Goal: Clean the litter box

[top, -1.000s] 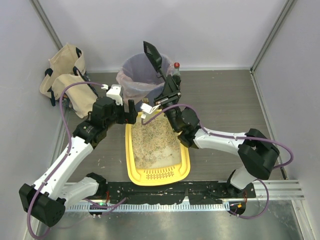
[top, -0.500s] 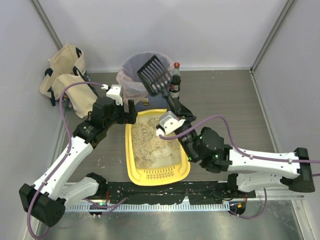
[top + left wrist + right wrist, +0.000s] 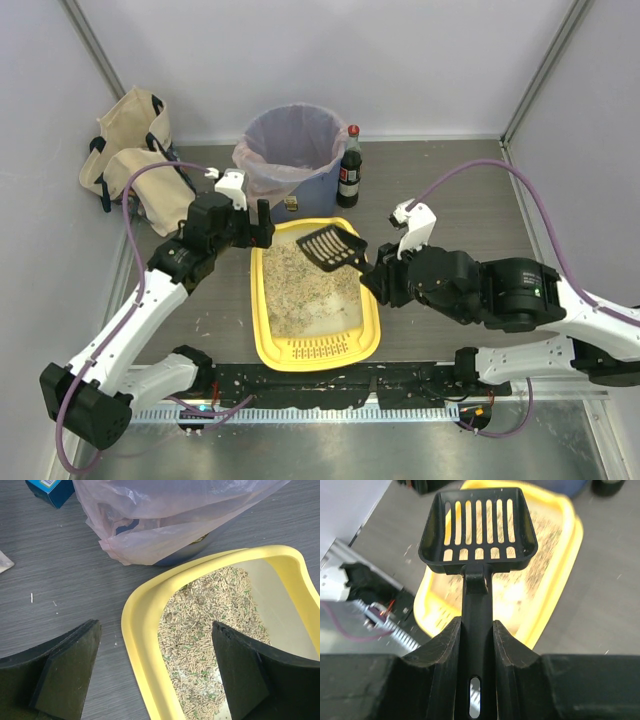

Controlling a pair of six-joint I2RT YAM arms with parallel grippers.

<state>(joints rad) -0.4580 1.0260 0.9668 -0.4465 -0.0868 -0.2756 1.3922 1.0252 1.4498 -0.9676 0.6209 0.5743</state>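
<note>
**Top external.** Large shallow yellow plastic litter box [image 3: 262, 338] lies lengthwise on the table between the two arms, slotted grille end towards the bases. Its far end is near the round blue bin with clear liner [image 3: 290, 150]. Right gripper [image 3: 374, 278] is closed on the handle of a black slotted plastic scoop [image 3: 332, 248], which hangs above the tray's far right part. Left gripper [image 3: 262, 228] sits at the far left corner.

**Left wrist.** Left gripper [image 3: 155, 627] is spread wide and holds nothing. The yellow rim [image 3: 134, 630] runs between the fingers, and no contact shows. Beige-grey pellets [image 3: 210, 605] with green flecks are banked against this corner, with bare pale floor to the right.

**Right wrist.** Fingers [image 3: 444, 647] clamp the handle squarely. The scoop basket [image 3: 479, 530] looks empty, since yellow shows through every slot.

**Judgement, step in hand.** Scoop is being brought in for a pass.
- Closing the left jaws on the rim first should stop the tray sliding.
- Enter front edge down at a shallow angle and push through the banked pellets.
- Lift level and let loose pellets sift through before swinging to the bin.
</note>
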